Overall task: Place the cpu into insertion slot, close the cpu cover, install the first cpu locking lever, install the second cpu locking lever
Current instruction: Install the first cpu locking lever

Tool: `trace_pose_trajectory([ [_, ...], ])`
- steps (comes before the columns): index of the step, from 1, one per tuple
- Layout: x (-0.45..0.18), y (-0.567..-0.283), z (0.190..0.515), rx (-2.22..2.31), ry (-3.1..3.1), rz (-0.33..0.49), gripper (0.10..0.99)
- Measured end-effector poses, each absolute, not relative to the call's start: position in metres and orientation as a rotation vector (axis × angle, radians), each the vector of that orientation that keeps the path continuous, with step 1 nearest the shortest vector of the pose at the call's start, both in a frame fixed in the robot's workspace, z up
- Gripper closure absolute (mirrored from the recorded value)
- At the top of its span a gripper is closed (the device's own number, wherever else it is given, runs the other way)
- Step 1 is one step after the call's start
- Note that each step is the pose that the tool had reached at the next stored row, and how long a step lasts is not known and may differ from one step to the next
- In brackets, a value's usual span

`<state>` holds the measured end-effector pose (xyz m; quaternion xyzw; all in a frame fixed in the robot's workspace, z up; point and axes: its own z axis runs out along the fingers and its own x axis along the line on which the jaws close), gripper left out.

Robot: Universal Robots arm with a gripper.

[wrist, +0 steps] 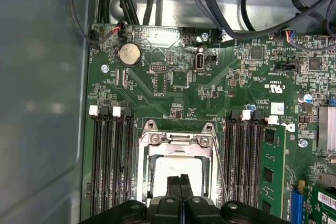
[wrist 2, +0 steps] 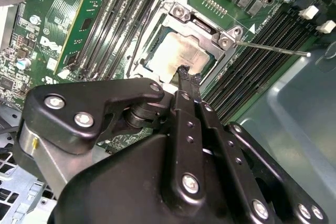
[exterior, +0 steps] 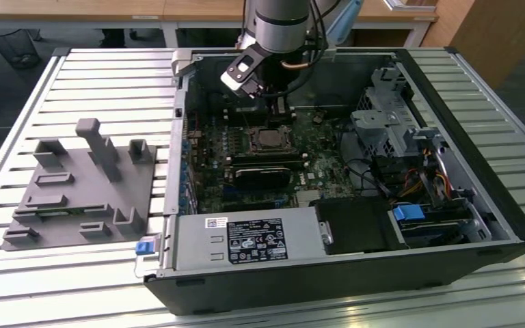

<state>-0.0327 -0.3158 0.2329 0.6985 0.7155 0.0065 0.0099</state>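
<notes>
The fingers (wrist 2: 184,98) are pressed together into one narrow black blade and pinch nothing. The gripper (wrist 2: 184,71) hangs tip-down over the socket, and in both wrist views its tip meets the near edge of the cpu (wrist 2: 173,56); whether it touches, I cannot tell. So the cpu lies straight beneath and just beyond the fingertips, not off to a side. It rests flat in the insertion slot (wrist: 143,182), pale metal face up. Around it the cpu cover (wrist: 176,150), a silvery frame with a window, looks folded down over the chip, its screwed end just past the fingers. In the second wrist view a thin wire locking lever (wrist 2: 273,48) starts at the cover's corner and angles off across the black memory slots (wrist 2: 278,24); I judge it unlatched. Farther out, the exterior view shows the green board (exterior: 313,147) lying in the open computer case (exterior: 335,287). The case stands on the slatted bench (exterior: 107,75), with a grey fixture (exterior: 80,184) well apart on the exterior view's left.
</notes>
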Motion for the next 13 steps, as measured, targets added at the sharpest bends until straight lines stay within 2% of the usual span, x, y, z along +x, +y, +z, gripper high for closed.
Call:
trace_pose_trajectory([
  [13,-0.033,-0.316,0.246,2.180,2.234,0.020,0.965],
])
